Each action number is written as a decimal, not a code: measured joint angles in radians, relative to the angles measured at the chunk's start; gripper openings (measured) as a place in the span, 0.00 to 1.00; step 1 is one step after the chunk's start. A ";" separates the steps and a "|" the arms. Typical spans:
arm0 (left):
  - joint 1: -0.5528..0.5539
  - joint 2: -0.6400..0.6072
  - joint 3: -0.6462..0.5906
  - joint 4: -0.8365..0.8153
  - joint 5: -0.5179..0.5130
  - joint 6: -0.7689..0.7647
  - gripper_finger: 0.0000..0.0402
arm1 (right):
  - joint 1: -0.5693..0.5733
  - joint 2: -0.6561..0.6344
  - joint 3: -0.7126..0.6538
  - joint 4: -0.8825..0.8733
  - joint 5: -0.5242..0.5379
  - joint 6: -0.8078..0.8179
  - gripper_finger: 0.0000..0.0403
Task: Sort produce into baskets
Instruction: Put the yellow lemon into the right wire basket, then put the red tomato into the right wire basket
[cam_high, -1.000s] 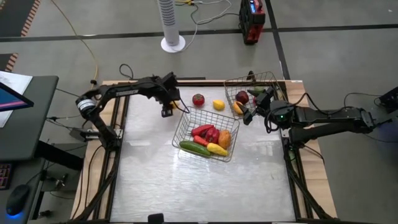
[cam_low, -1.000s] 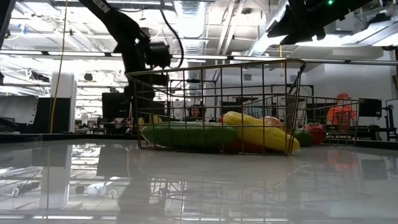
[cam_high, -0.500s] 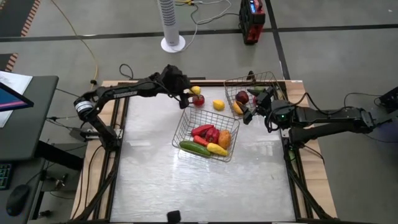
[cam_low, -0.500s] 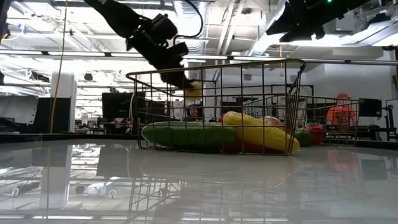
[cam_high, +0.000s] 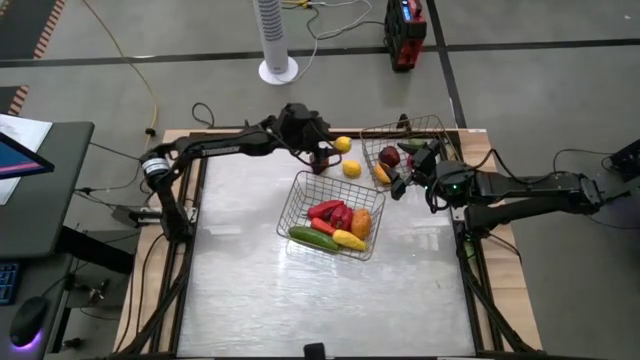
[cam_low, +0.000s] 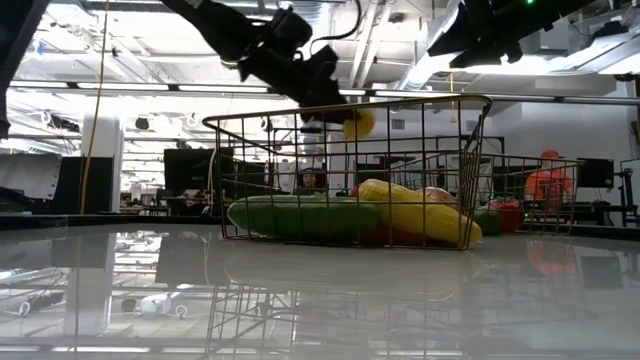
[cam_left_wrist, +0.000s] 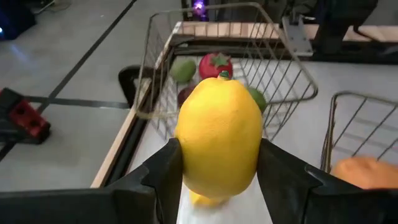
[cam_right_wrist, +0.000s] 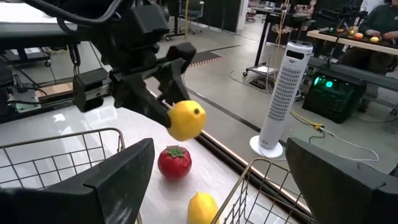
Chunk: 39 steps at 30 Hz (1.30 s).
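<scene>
Where a second ago the left hand (cam_high: 330, 152) was low over the table's far left part, near the tomato, it now hangs in the air farther right with a lemon (cam_high: 343, 144) clamped between its fingers (cam_left_wrist: 163, 171), carried up off the table (cam_high: 240, 270). The wrist view looks past that lemon toward the far-right basket (cam_high: 437, 127), where a tomato-like red piece and green pieces lie, so I judge the drop there comes next. A second lemon (cam_high: 351, 168) and the tomato (cam_right_wrist: 175, 161) remain loose on the table between the two baskets. The near basket (cam_high: 300, 195) holds peppers, a cucumber (cam_low: 290, 217), corn (cam_low: 410, 210) and an orange piece. The right hand (cam_high: 403, 178) waits at the far-right basket's near left corner, its fingers spread wide and empty.
</scene>
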 joint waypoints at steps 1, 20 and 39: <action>-0.005 0.017 0.022 0.001 0.001 -0.001 0.41 | 0.000 0.000 0.000 0.000 0.000 0.000 0.96; -0.027 0.327 0.322 0.079 -0.011 -0.028 0.41 | 0.000 0.000 0.000 0.002 0.052 -0.005 0.96; -0.082 0.353 0.350 0.055 -0.104 0.091 0.68 | 0.000 0.000 0.000 -0.001 0.052 -0.012 0.96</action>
